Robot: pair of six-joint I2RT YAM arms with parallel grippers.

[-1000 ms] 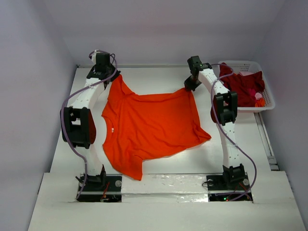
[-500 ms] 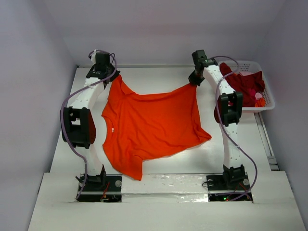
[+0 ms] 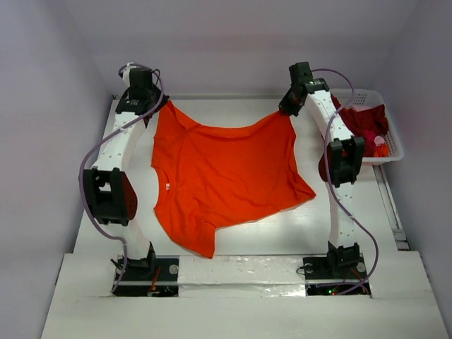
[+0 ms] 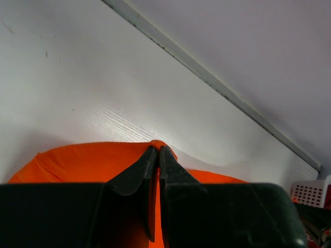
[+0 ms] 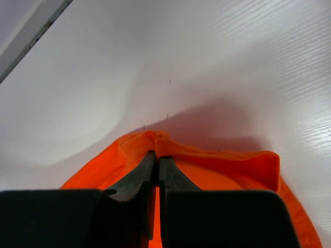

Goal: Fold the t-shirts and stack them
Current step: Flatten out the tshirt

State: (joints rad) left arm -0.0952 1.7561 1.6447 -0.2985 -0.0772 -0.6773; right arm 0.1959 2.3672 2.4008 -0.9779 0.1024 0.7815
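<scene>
The orange t-shirt (image 3: 222, 176) lies spread across the middle of the table, its far edge lifted between both grippers. My left gripper (image 3: 164, 106) is shut on the shirt's far left corner (image 4: 158, 146). My right gripper (image 3: 285, 113) is shut on the far right corner (image 5: 155, 139). The near hem and a sleeve rest on the table towards the arm bases. The dark red t-shirt (image 3: 364, 123) lies bunched in the white basket (image 3: 393, 148) at the far right.
The table's back rim (image 4: 207, 77) runs just beyond both grippers, with the wall behind it. The basket stands against the right edge. Both arms arch over the table's left and right sides.
Both grippers have moved up, lifting the orange shirt's far edge higher off the table.
</scene>
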